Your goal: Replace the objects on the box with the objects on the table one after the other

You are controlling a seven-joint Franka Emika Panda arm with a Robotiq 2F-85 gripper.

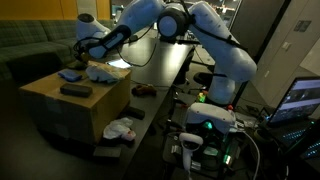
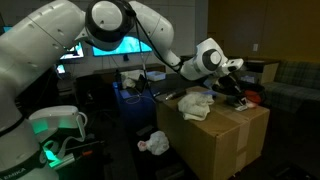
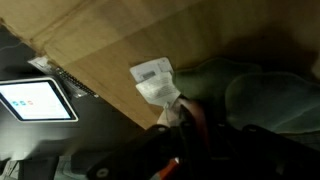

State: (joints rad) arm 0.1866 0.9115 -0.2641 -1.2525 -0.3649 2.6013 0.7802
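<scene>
A cardboard box (image 1: pixel 70 105) carries a blue cloth (image 1: pixel 70 73), a flat black object (image 1: pixel 75 90) and a white cloth (image 1: pixel 100 71). My gripper (image 1: pixel 79 50) hovers over the far end of the box top, above a dark object. In an exterior view the gripper (image 2: pixel 236 68) is above a dark object (image 2: pixel 236 101), with the white cloth (image 2: pixel 195 103) on the box (image 2: pixel 215 135). In the wrist view the fingers (image 3: pixel 181 112) look closed together, their tips at the edge of a white piece (image 3: pixel 154 80) on the cardboard (image 3: pixel 110 40).
A dark red object (image 1: pixel 143 90) lies on the black table beside the box. A white bundle (image 1: pixel 120 128) and dark items (image 1: pixel 108 152) lie lower down in front. A lit monitor (image 3: pixel 38 100) and a green couch (image 1: pixel 30 45) are nearby.
</scene>
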